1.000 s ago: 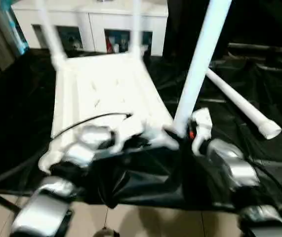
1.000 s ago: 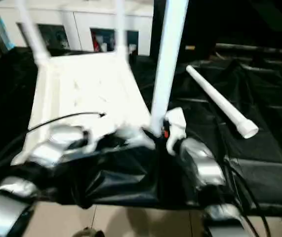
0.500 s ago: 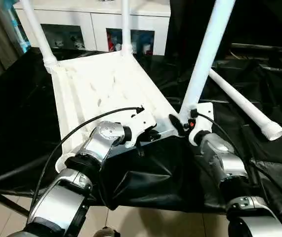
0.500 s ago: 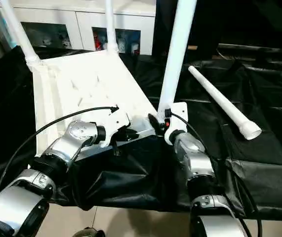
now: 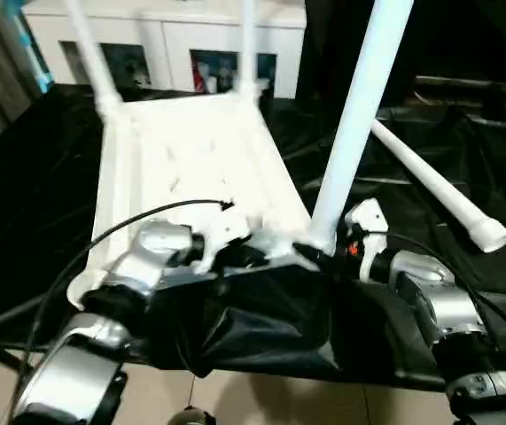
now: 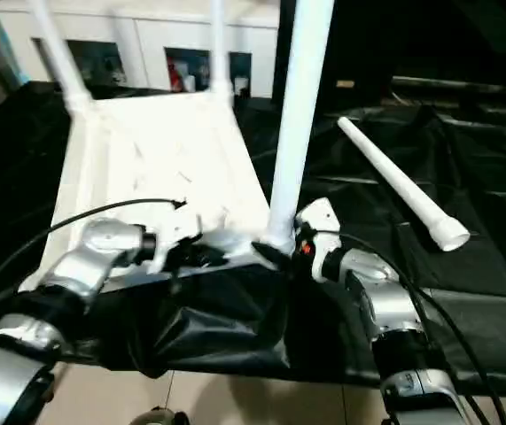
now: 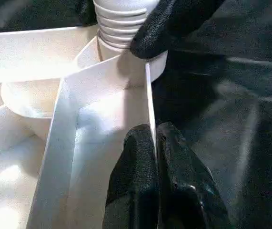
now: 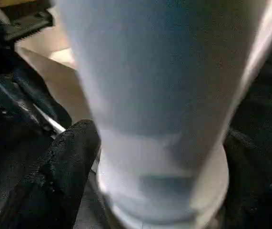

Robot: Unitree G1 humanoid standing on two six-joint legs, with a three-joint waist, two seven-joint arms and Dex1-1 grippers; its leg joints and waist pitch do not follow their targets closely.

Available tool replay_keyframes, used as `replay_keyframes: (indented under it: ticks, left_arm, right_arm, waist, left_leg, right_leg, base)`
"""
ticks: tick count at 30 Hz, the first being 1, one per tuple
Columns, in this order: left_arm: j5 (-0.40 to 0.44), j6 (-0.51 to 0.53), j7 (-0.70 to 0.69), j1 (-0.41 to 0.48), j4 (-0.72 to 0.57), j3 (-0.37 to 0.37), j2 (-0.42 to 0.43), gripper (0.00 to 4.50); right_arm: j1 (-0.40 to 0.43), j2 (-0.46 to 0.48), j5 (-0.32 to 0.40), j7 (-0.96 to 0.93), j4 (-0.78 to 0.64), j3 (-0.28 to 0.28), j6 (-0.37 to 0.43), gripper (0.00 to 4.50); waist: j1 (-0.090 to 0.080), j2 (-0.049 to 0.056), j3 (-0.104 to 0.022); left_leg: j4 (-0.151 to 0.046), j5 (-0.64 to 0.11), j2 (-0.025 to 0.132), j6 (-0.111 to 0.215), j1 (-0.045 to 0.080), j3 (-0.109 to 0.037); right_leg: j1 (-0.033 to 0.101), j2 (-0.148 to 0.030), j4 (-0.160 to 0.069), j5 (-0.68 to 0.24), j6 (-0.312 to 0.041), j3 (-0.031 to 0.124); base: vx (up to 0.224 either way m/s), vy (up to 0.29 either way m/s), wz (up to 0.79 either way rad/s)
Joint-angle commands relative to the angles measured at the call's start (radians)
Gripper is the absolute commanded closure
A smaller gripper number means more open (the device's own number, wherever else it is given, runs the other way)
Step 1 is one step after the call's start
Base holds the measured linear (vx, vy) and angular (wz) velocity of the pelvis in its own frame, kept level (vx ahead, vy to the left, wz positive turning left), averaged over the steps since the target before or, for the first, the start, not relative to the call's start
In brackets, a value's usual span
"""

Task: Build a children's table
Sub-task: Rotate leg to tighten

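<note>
The children's table top [image 5: 190,168] lies upside down on the black cover, ribs up. Two white legs [image 5: 89,53] stand in its far corner sockets. A third leg [image 5: 350,133] stands upright in the near right socket. My right gripper [image 5: 319,252] is shut on this leg's base, one black finger [image 8: 69,157] on each side of the tube. My left gripper [image 7: 154,133] is shut on the thin near rim of the top, just beside that socket. The fourth leg [image 5: 430,186] lies loose on the cover to the right.
A white cabinet [image 5: 173,35] stands behind the work table. The black cover [image 5: 22,195] hangs in folds over the front edge below my grippers, with tiled floor [image 5: 235,398] beneath. A black cable [image 5: 128,226] arcs over my left forearm.
The camera has shaken and shifted between frames. Both grippers keep their holds, and the near right leg stays upright in its socket. My right forearm now angles a little further out to the right.
</note>
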Motion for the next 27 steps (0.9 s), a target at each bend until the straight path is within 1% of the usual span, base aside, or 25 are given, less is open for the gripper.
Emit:
replay_keyframes:
  ticks: [1, 2, 4, 5, 7, 8, 9, 13, 15, 16, 17, 18, 19, 20, 22, 23, 24, 25, 26, 27]
  left_arm:
    - [-0.067, -0.015, -0.033, 0.006, -0.037, 0.011, -0.017, 4.5]
    - [-0.067, -0.014, -0.034, 0.007, -0.037, 0.013, -0.014, 4.5]
    - [-0.06, -0.018, -0.028, 0.008, -0.03, 0.018, -0.009, 4.5]
    - [-0.058, -0.018, -0.025, 0.008, -0.029, 0.018, -0.008, 4.5]
    - [-0.058, -0.017, -0.023, 0.008, -0.028, 0.019, -0.008, 4.5]
    - [-0.059, -0.016, -0.024, 0.008, -0.029, 0.02, -0.008, 4.5]
    - [-0.061, -0.015, -0.024, 0.01, -0.032, 0.021, -0.008, 4.5]
    - [-0.055, -0.015, -0.005, 0.013, -0.034, 0.026, -0.014, 4.5]
    - [-0.042, -0.015, 0.043, 0.004, -0.02, 0.028, -0.027, 4.5]
    - [-0.018, -0.016, 0.101, -0.008, 0.002, 0.024, -0.04, 4.5]
    - [-0.006, -0.016, 0.126, -0.014, 0.011, 0.022, -0.046, 4.5]
    - [0.011, -0.01, 0.17, -0.025, 0.029, 0.019, -0.057, 4.5]
    - [0.021, -0.005, 0.199, -0.033, 0.041, 0.018, -0.065, 4.5]
    - [0.03, 0.006, 0.233, -0.045, 0.057, 0.017, -0.08, 4.5]
    - [0.039, 0.023, 0.292, -0.068, 0.083, 0.02, -0.111, 4.5]
    - [0.045, 0.032, 0.334, -0.087, 0.099, 0.019, -0.14, 4.5]
    - [0.045, 0.032, 0.334, -0.087, 0.099, 0.019, -0.14, 4.5]
    - [0.056, 0.041, 0.373, -0.106, 0.114, 0.011, -0.177, 4.5]
    - [0.058, 0.043, 0.383, -0.112, 0.118, 0.008, -0.191, 4.5]
    - [0.059, 0.04, 0.388, -0.115, 0.12, 0.006, -0.202, 4.5]
  right_arm:
    - [0.007, -0.004, 0.004, 0.034, -0.025, 0.029, 0.014, 1.01]
    - [0.007, -0.007, -0.003, 0.037, -0.023, 0.033, 0.012, 1.01]
    - [0.008, -0.009, -0.018, 0.039, -0.015, 0.041, 0.002, 1.26]
    - [0.009, -0.008, -0.017, 0.039, -0.014, 0.041, 0.003, 1.26]
    - [0.01, -0.006, -0.014, 0.041, -0.015, 0.041, 0.007, 1.48]
    - [0.012, -0.005, -0.011, 0.044, -0.016, 0.042, 0.011, 1.53]
    - [0.017, -0.003, -0.01, 0.047, -0.023, 0.046, 0.014, 1.59]
    - [0.028, 0.012, -0.011, 0.022, -0.029, 0.046, 0.024, 1.67]
    - [0.025, 0.038, -0.023, -0.056, -0.006, 0.032, 0.022, 1.7]
    - [0.016, 0.067, -0.039, -0.149, 0.026, 0.013, 0.016, 1.7]
    - [0.012, 0.08, -0.046, -0.19, 0.041, 0.004, 0.014, 1.7]
    - [0.004, 0.098, -0.052, -0.248, 0.065, -0.01, 0.014, 1.7]
    - [-0.002, 0.109, -0.055, -0.286, 0.081, -0.02, 0.015, 1.7]
    - [-0.014, 0.128, -0.057, -0.353, 0.106, -0.039, 0.018, 1.71]
    - [-0.036, 0.162, -0.052, -0.467, 0.149, -0.077, 0.026, 1.71]
    - [-0.057, 0.193, -0.042, -0.55, 0.18, -0.106, 0.033, 1.71]
    - [-0.057, 0.193, -0.042, -0.55, 0.18, -0.106, 0.033, 1.71]
    - [-0.078, 0.228, -0.045, -0.611, 0.205, -0.114, 0.025, 1.71]
    - [-0.085, 0.24, -0.057, -0.624, 0.211, -0.105, 0.014, 1.71]
    - [-0.09, 0.248, -0.07, -0.623, 0.213, -0.091, 0.003, 1.71]
  waist:
    - [0.002, -0.009, -0.065]
    - [0.002, -0.01, -0.064]
    - [0.004, -0.011, -0.066]
    - [0.003, -0.012, -0.065]
    - [0.004, -0.014, -0.066]
    - [0.004, -0.013, -0.066]
    - [0.005, -0.014, -0.066]
    - [0.005, -0.013, -0.066]
    - [0.004, -0.014, -0.065]
    - [0.002, -0.012, -0.064]
    - [-0.004, -0.012, -0.061]
    - [-0.005, -0.013, -0.06]
    - [-0.01, -0.013, -0.057]
    - [-0.01, -0.01, -0.059]
    - [-0.011, -0.01, -0.059]
    - [-0.012, -0.005, -0.06]
    - [-0.012, -0.005, -0.06]
    - [-0.011, -0.005, -0.062]
    - [-0.011, -0.004, -0.063]
    - [-0.012, -0.005, -0.063]
  left_leg:
    - [-0.063, -0.22, 0.069, 0.053, 0.026, -0.029]
    - [-0.063, -0.219, 0.068, 0.052, 0.026, -0.028]
    - [-0.061, -0.207, 0.067, 0.049, 0.025, -0.028]
    - [-0.061, -0.207, 0.066, 0.05, 0.025, -0.028]
    - [-0.06, -0.198, 0.066, 0.054, 0.024, -0.028]
    - [-0.06, -0.195, 0.066, 0.056, 0.024, -0.028]
    - [-0.06, -0.195, 0.066, 0.057, 0.024, -0.028]
    - [-0.06, -0.19, 0.066, 0.06, 0.024, -0.028]
    - [-0.061, -0.199, 0.066, 0.057, 0.024, -0.028]
    - [-0.064, -0.207, 0.068, 0.047, 0.025, -0.03]
    - [-0.066, -0.234, 0.065, 0.031, 0.027, -0.031]
    - [-0.068, -0.247, 0.065, 0.02, 0.028, -0.033]
    - [-0.071, -0.285, 0.064, -0.002, 0.032, -0.034]
    - [-0.071, -0.287, 0.065, -0.008, 0.033, -0.035]
    - [-0.073, -0.299, 0.066, -0.019, 0.037, -0.035]
    - [-0.073, -0.286, 0.064, -0.018, 0.034, -0.036]
    - [-0.073, -0.286, 0.064, -0.018, 0.034, -0.036]
    - [-0.071, -0.278, 0.063, -0.016, 0.037, -0.034]
    - [-0.071, -0.269, 0.062, -0.016, 0.035, -0.034]
    - [-0.072, -0.26, 0.063, -0.015, 0.032, -0.034]
  right_leg:
    - [0.031, -0.082, -0.078, -0.115, -0.252, 0.042]
    - [0.029, -0.082, -0.078, -0.11, -0.253, 0.042]
    - [0.031, -0.083, -0.076, -0.095, -0.252, 0.042]
    - [0.031, -0.083, -0.077, -0.096, -0.251, 0.042]
    - [0.033, -0.083, -0.076, -0.092, -0.25, 0.042]
    - [0.032, -0.083, -0.076, -0.092, -0.249, 0.041]
    - [0.032, -0.083, -0.076, -0.092, -0.249, 0.041]
    - [0.031, -0.082, -0.075, -0.088, -0.247, 0.041]
    - [0.031, -0.084, -0.077, -0.104, -0.246, 0.041]
    - [0.028, -0.085, -0.079, -0.123, -0.242, 0.043]
    - [0.024, -0.085, -0.083, -0.163, -0.238, 0.044]
    - [0.025, -0.087, -0.086, -0.192, -0.233, 0.044]
    - [0.024, -0.089, -0.095, -0.266, -0.214, 0.046]
    - [0.023, -0.09, -0.094, -0.272, -0.211, 0.047]
    - [0.019, -0.088, -0.097, -0.275, -0.206, 0.049]
    - [0.021, -0.088, -0.094, -0.247, -0.206, 0.049]
    - [0.021, -0.088, -0.094, -0.247, -0.206, 0.049]
    - [0.02, -0.085, -0.093, -0.208, -0.208, 0.05]
    - [0.022, -0.085, -0.091, -0.189, -0.21, 0.05]
    - [0.025, -0.084, -0.089, -0.172, -0.212, 0.049]
  base:
    - [0.0, 0.0, 0.0]
    - [0.0, 0.0, 0.0]
    - [0.0, 0.0, 0.0]
    - [0.0, 0.0, 0.0]
    - [0.0, 0.0, 0.0]
    - [0.0, 0.0, 0.0]
    - [0.0, 0.0, 0.0]
    - [0.0, 0.0, 0.0]
    - [0.0, 0.0, 0.0]
    - [0.0, 0.0, 0.0]
    - [0.0, 0.0, 0.0]
    - [0.0, 0.0, 0.0]
    - [0.0, 0.0, 0.0]
    - [0.0, 0.0, 0.0]
    - [0.0, 0.0, 0.0]
    - [0.0, 0.0, 0.0]
    - [0.0, 0.0, 0.0]
    - [0.0, 0.0, 0.0]
    - [0.0, 0.0, 0.0]
    - [0.0, 0.0, 0.0]
